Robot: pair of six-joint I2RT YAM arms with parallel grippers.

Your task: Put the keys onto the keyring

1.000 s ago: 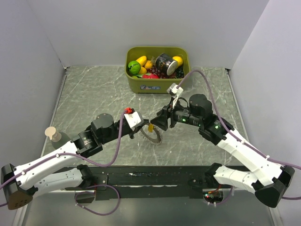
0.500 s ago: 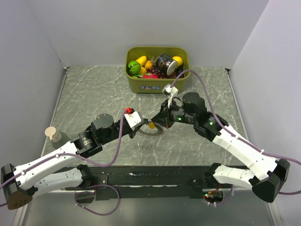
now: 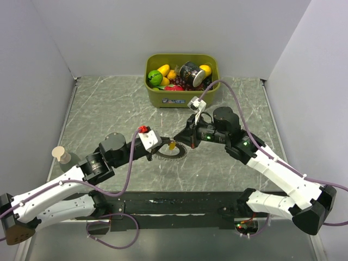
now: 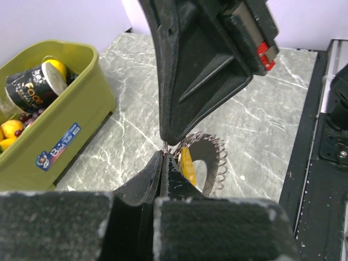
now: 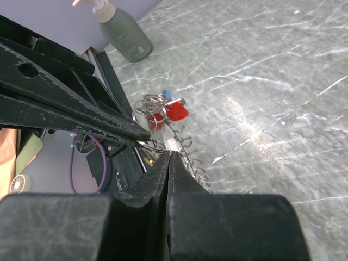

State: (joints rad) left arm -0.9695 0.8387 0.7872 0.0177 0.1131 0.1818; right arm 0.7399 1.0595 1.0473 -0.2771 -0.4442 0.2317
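Two sets of jaws, both closed, meet tip to tip at the keyring [image 3: 174,156], mid-counter [image 3: 109,109].
Left jaws pinch the keyring's rim; right jaws are shut against it, grip unconfirmed. Yellow key [image 3: 174,145] and red key [image 5: 175,111] sit at the rim.

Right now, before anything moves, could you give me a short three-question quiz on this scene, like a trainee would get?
1. True or false: the olive bin at the back holds toy fruit.
2. Where do the left end effector and right end effector meet? A) at the bin B) at the keyring in the middle C) at the pump bottle
3. Fill in: seen from above, the key tag showing between the two tips is ____.
Key: 1 true; 2 B; 3 yellow.
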